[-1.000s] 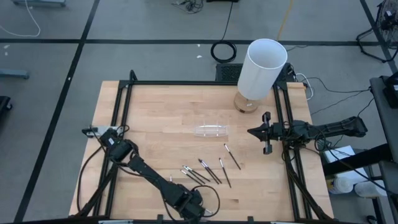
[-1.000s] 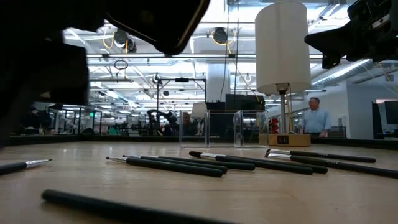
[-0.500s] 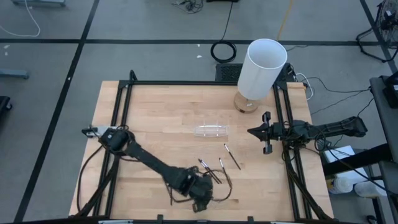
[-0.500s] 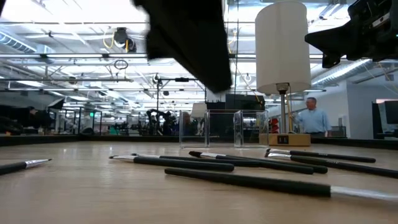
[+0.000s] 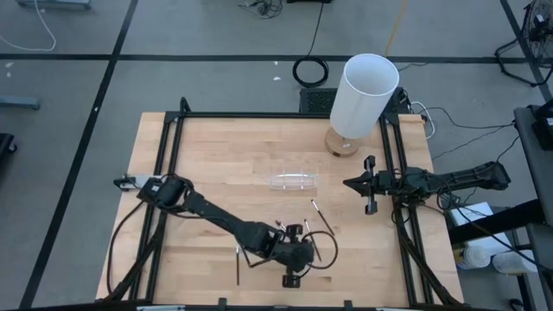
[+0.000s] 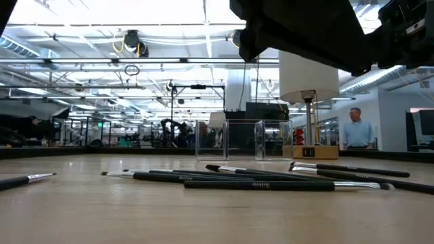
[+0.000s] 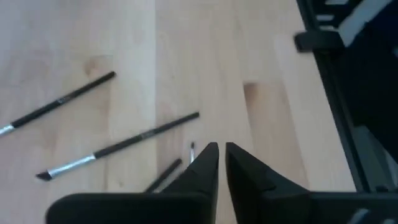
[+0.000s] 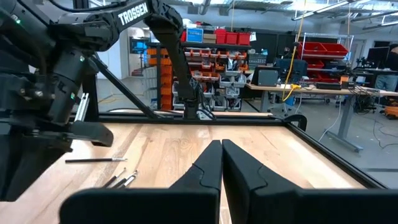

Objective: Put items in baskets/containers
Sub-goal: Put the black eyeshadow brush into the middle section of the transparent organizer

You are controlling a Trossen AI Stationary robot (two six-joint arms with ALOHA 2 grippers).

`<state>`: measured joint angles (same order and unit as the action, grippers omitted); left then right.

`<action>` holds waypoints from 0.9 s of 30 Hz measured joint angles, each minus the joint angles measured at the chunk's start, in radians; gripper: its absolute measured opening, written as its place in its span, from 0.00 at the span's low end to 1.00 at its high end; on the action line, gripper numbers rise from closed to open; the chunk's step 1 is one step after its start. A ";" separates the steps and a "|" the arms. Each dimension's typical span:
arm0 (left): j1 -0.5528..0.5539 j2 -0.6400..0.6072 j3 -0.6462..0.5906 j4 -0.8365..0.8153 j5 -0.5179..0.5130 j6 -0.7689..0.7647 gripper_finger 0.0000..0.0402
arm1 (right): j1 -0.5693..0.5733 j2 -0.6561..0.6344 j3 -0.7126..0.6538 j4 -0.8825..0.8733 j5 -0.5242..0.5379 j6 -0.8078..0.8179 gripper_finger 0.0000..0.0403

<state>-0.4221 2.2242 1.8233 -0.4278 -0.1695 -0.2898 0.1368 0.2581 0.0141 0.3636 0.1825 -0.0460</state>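
Currently, left arm: stretched low and diagonally across my table [image 5: 207, 155] from its near-left mount, wrist over the near middle of the board. Left gripper [image 5: 298, 252]: fingers [image 7: 202, 163] parted by only a narrow gap, pinching nothing, poised over the cluster of sticks [image 5: 313, 238]; in the left wrist view two sticks lie flat on the wood beyond the tips, and two short ends show just beside them. Right gripper [image 5: 352, 183]: pressed together, empty, parked at the right edge.

Clear tray [image 5: 295, 181]: mid-table, well apart from the sticks. One stick [image 5: 238, 263] lies alone nearer the front-left.

Change: a second ago my left gripper sat at the front edge; it has swung rightward over the sticks, and its fingers have eased slightly apart.
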 joint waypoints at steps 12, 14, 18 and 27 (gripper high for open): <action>0.029 0.065 0.000 0.013 0.081 -0.102 0.41 | 0.000 0.005 0.000 0.013 0.000 0.000 0.00; 0.022 0.068 0.000 0.026 0.082 -0.104 0.42 | 0.000 0.007 0.000 0.014 0.000 0.000 0.00; 0.010 0.062 0.001 0.006 0.068 -0.090 0.40 | 0.000 0.010 0.000 0.015 0.000 -0.002 0.00; -0.020 0.074 0.001 -0.053 0.066 -0.094 0.33 | 0.000 0.011 0.000 0.021 0.000 -0.001 0.00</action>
<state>-0.4418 2.2982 1.8240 -0.4804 -0.1040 -0.3840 0.1368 0.2691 0.0143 0.3847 0.1825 -0.0467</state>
